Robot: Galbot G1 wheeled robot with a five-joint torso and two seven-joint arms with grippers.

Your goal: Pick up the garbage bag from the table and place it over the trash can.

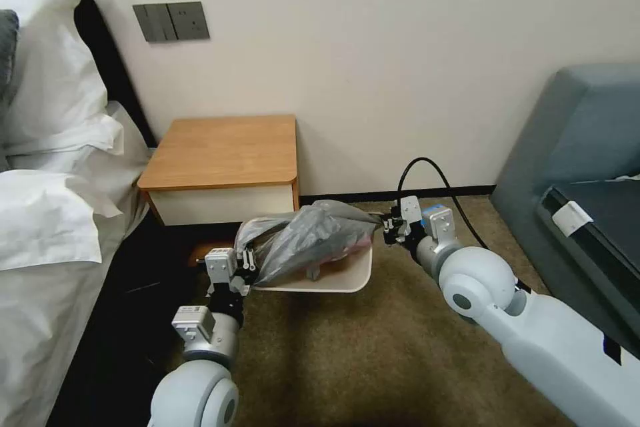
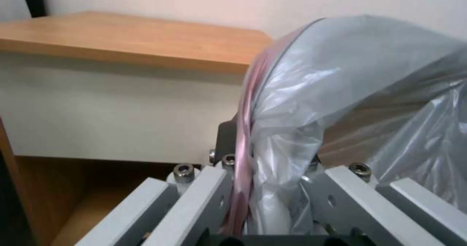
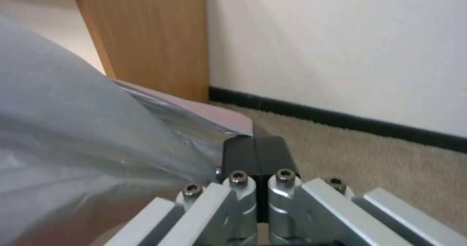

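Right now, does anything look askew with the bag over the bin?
Yes. The garbage bag is bunched in a heap above the trash can, stretched between the left gripper and right gripper, both shut on its edge. The can's near and right rim is uncovered. The table is bare.

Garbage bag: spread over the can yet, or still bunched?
Partly spread. The garbage bag hangs stretched between the left claw and right claw, both shut on its edges, over the trash can, whose rim stays uncovered.
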